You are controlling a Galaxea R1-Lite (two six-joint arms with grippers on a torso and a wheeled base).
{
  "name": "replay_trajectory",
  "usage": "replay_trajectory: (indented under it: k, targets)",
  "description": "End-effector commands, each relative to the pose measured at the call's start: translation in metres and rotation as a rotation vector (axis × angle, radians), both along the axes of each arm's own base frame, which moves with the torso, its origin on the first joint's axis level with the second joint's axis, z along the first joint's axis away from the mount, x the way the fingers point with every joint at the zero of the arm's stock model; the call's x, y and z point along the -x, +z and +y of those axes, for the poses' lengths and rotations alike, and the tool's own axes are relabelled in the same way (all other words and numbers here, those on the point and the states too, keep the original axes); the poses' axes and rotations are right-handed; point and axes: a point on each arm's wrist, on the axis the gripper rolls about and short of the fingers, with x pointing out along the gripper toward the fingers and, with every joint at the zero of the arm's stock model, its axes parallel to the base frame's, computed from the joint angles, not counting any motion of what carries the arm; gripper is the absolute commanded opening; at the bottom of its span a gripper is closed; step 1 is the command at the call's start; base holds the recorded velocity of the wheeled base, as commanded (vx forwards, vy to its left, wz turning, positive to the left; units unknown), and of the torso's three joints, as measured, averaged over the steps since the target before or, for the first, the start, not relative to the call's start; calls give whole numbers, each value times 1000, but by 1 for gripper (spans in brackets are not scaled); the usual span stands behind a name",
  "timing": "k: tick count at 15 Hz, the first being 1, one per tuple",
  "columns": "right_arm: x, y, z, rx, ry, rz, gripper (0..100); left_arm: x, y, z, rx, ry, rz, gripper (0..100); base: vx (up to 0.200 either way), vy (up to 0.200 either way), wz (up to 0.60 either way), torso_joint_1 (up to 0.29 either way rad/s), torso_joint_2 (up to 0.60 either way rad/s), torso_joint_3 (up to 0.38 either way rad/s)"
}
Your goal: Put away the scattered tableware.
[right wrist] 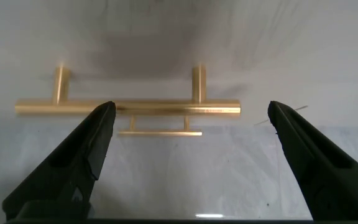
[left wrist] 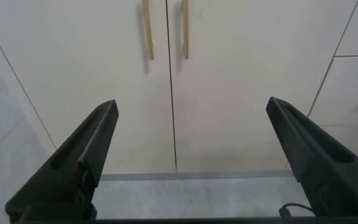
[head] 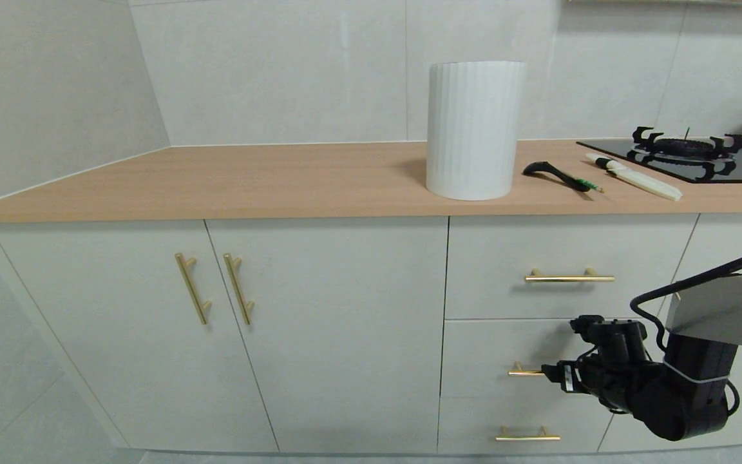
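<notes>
So, two bits of tableware are seen lying loose on the counter (head: 248, 180): a black tool (head: 554, 174) and, just beside it, a longer pale tool (head: 635, 177). What exactly they are can't be told. Both are laid flat between a tall white ribbed canister (head: 474, 129), stood upright, and the hob (head: 686, 158). The pale tool is set right along the hob's edge.

Lower down, the right gripper (head: 554, 374) is held slanting down at the middle handle (head: 524, 372) of the drawer stack. In the right wrist view its fingers are spread wide (right wrist: 191, 109), with that gold middle handle (right wrist: 129, 107) lying crosswise just ahead of them. Whether it's touched can't be told. The bottom handle (right wrist: 160, 132) is seen further off below it, and the top handle (head: 569, 278) is well apart above.

The left gripper (left wrist: 192, 104) is spread wide too, nothing pinched, and is pointed at the two cupboard doors (left wrist: 229, 93) with their upright door handles (left wrist: 148, 28).
</notes>
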Motion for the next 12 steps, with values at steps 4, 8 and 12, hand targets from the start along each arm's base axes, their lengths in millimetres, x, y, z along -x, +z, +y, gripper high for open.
replay_trajectory:
  k: [4, 8, 12]
  targets:
    - [-9, 0, 1, -10, -23, -26, 100, 0, 0, 0, 0, 0, 0, 100, 0, 0, 0, 0, 0, 0]
    - [-5, -19, 5, 50, -1, 26, 100, 0, 0, 0, 0, 0, 0, 100, 0, 0, 0, 0, 0, 0]
    - [-3, -20, 5, 63, 7, 36, 100, 0, 0, 0, 0, 0, 0, 100, 0, 0, 0, 0, 0, 0]
